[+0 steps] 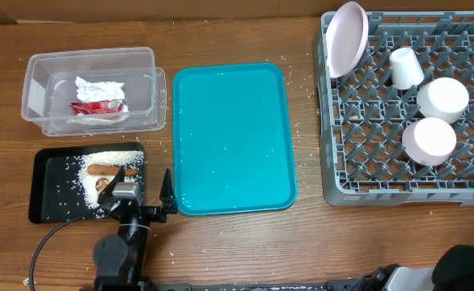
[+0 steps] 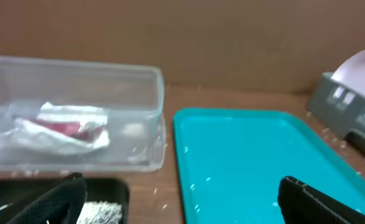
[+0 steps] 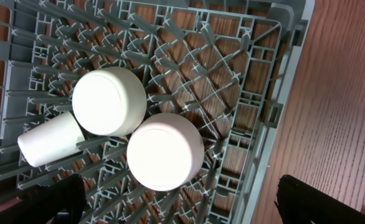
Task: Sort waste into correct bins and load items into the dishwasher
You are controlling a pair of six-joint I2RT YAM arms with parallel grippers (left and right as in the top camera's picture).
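Observation:
The grey dish rack [image 1: 463, 174] at the right holds the white plate [image 1: 346, 36] on edge, the small cup [image 1: 405, 67] and two upturned bowls [image 1: 442, 99] [image 1: 429, 140]. The right wrist view shows both bowls [image 3: 109, 101] [image 3: 165, 151] and the cup [image 3: 48, 140]. The clear tub [image 1: 91, 121] holds a white napkin with a red wrapper [image 1: 98, 99], also in the left wrist view [image 2: 61, 127]. The black tray [image 1: 47, 190] holds rice [image 1: 99, 166], a sausage stick [image 1: 103, 170] and a brown lump [image 1: 102, 185]. My left gripper [image 1: 142, 191] is open and empty between the black tray and the teal tray. My right gripper [image 3: 179, 202] is open and empty over the rack's edge.
The teal serving tray [image 1: 233, 137] lies in the middle with a few rice grains on it. Loose grains dot the wood around it. The right arm's base [image 1: 463, 271] sits at the bottom right corner.

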